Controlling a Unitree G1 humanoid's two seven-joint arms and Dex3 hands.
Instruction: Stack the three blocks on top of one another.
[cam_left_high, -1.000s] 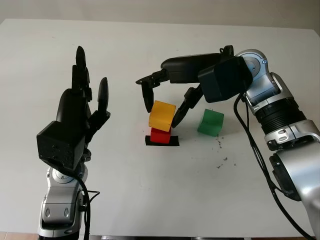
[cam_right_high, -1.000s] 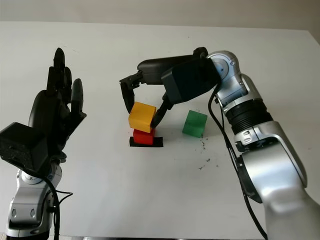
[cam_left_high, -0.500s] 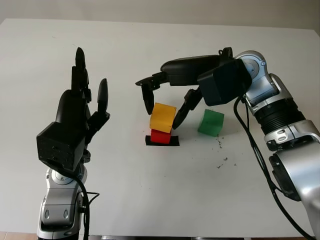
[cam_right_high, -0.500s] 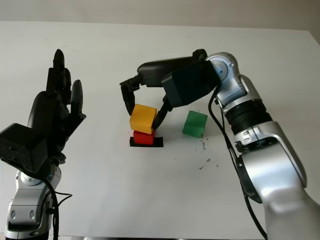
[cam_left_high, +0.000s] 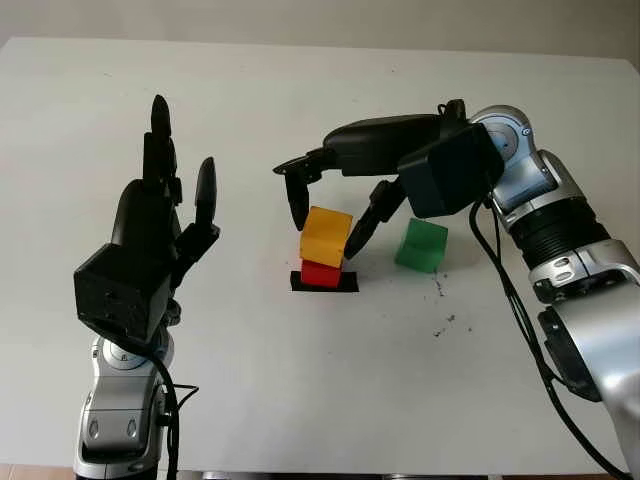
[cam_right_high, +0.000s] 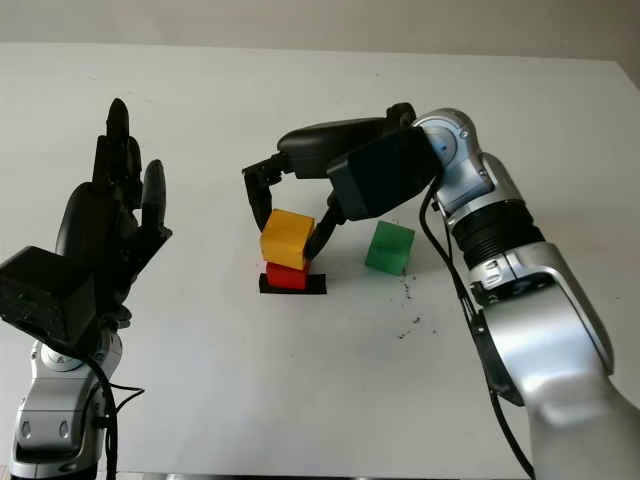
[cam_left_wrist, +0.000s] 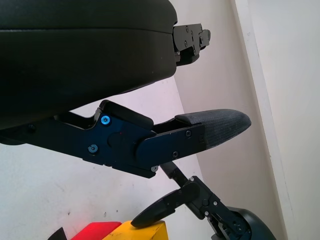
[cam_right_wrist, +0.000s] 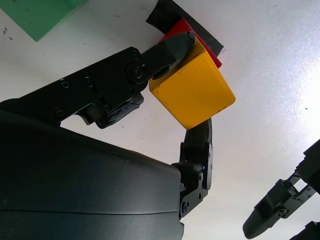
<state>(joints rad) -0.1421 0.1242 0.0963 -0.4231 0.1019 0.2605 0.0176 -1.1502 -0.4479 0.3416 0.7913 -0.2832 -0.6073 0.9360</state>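
Observation:
A yellow block (cam_left_high: 326, 232) sits tilted on top of a red block (cam_left_high: 320, 273), which stands on a black tape mark (cam_left_high: 346, 286) near the middle of the white table. My right hand (cam_left_high: 325, 238) reaches in from the right and is shut on the yellow block. In the right wrist view one fingertip (cam_right_wrist: 176, 44) presses its upper edge and the thumb (cam_right_wrist: 199, 137) its opposite side. A green block (cam_left_high: 421, 246) stands on the table just right of the stack, under my right wrist. My left hand (cam_left_high: 168, 205) is open, held up above the table at the left.
A few small dark specks (cam_left_high: 446, 323) mark the table (cam_left_high: 300, 380) in front of the green block. The table's far edge (cam_left_high: 300, 42) runs along the back. Bare white surface lies all around the stack.
The yellow block has come down a little onto the red block with my right hand still around it. The left hand and the green block have not moved.

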